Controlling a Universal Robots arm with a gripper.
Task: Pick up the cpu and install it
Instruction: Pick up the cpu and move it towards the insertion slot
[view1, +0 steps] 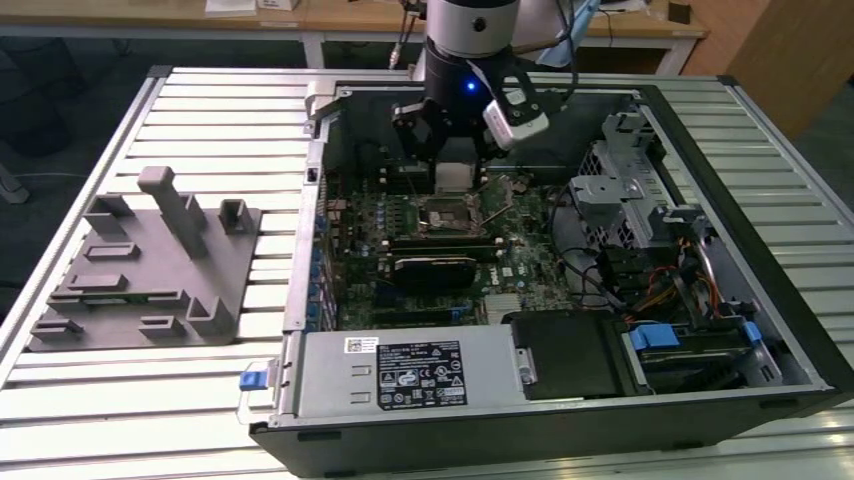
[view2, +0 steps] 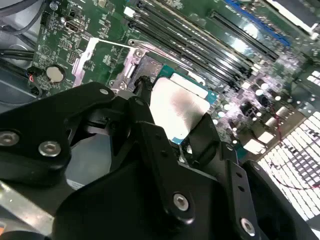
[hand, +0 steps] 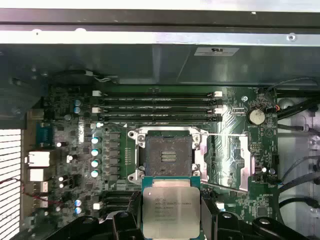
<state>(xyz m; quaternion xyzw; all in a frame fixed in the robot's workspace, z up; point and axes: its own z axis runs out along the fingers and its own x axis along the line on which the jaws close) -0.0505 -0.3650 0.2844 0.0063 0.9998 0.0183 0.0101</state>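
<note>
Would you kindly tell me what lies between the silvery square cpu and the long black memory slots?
In the first wrist view, the open, empty dark socket lies between the silvery square cpu and the black memory slots.

1. The cpu (hand: 171, 207) was a small, flat, square chip. Its top was a pale silvery metal plate with faint print, set on a thin, darker green rim.
2. It was clamped at two opposite edges by the gripper (hand: 171, 222) and held clear of the board.
3. In the exterior view the cpu (view1: 455, 176) hung in the upper middle of the frame, inside the open computer case (view1: 561, 420).
4. In both wrist views its metal top faced the camera. It sat just beside the empty socket (hand: 167, 155), not seated in it.
</note>
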